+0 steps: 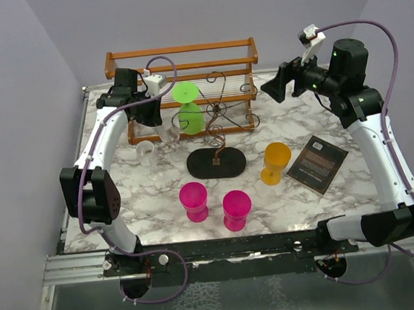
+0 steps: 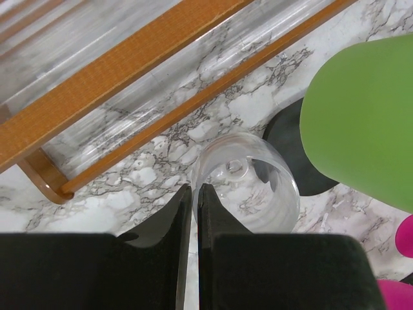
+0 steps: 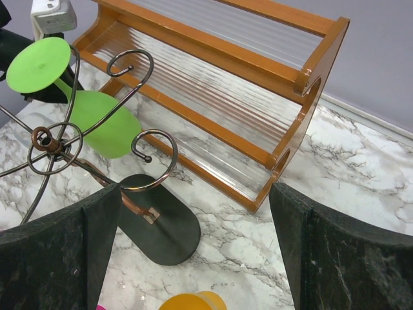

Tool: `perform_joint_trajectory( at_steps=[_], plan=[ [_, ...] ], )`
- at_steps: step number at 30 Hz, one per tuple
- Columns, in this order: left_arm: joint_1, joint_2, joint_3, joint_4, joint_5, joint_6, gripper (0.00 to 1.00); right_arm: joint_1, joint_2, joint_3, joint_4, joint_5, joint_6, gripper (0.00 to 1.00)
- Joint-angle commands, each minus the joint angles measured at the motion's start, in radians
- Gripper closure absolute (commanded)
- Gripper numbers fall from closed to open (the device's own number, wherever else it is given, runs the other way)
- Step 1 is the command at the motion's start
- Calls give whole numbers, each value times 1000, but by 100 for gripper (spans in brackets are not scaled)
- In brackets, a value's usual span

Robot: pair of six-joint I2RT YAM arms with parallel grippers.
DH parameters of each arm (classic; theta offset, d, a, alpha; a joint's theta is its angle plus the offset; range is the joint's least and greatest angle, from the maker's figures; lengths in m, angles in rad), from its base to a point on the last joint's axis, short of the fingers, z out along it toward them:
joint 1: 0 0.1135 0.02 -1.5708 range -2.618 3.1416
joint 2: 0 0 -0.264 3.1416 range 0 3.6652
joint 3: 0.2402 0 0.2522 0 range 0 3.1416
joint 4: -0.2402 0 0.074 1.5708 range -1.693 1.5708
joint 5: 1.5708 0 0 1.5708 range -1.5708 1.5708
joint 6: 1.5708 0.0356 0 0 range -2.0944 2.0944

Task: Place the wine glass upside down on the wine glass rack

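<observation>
**Left tool** (image 2: 195,191): fingers together, only a thin slit between them, set on the near rim wall of the clear glass (image 2: 255,194). It is clamped there, but the wall is so transparent it is hard to see.

**Right tool** (image 3: 195,194): fingers wide apart, holding nothing, hovering high over the far right of the surface (image 1: 298,205).

**Position:** the clear glass is held tilted in the left tool, off the surface, by the left front foot of the shelf (image 1: 183,49). The rack (image 1: 221,114) lies near it, to its right. Your left arm is the nearer one; the right is well apart. The green glass (image 1: 191,118) hangs inverted on a far-left scroll of the rack.

**Judgement:** you need to turn the clear glass over before its foot can slide into a free scroll.

**Materials:**
- Clear glass: thin, smooth and see-through, so likely slippery in a rim pinch.
- Rack: thin dark wire with curled scrolls, a spiral stem and a flat black base (image 1: 216,163). It is probably light and may tip if nudged.
- Surface: marble-patterned.
</observation>
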Motion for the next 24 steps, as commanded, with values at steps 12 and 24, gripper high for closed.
perform_joint_trajectory(
  at_steps=[12, 24],
  plan=[
    [-2, -148, 162, -22, -100, 49, 100, -6, -26, 17, 18, 45, -28, 5],
    [-4, -235, 471, -121, -252, 30, 100, -5, -16, 69, -22, 34, -74, 6]
  ],
)
